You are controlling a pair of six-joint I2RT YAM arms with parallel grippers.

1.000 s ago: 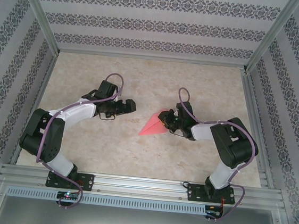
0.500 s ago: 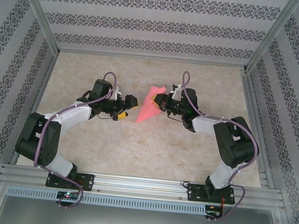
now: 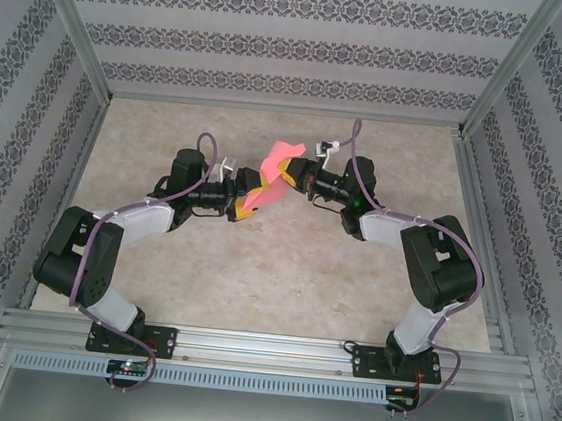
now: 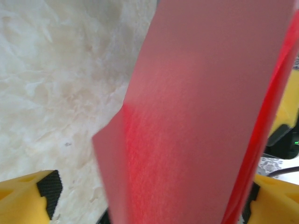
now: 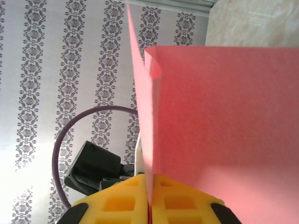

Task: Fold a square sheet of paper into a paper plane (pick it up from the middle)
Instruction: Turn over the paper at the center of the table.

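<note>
marbled table; folded pink paper aloft.
right gripper clamps its fold; left gripper gapes around it: close squarely, mid-sheet.

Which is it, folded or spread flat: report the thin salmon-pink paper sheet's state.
Folded. The salmon-pink paper sheet runs doubled, two layers pinched together in the right gripper.

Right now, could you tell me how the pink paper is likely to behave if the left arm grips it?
Probably floppy: the paper curls at its free edge. Likely very light, as the right jaws hold it aloft by a thin pinch. Probably creases easily, judging by its fold.
</note>
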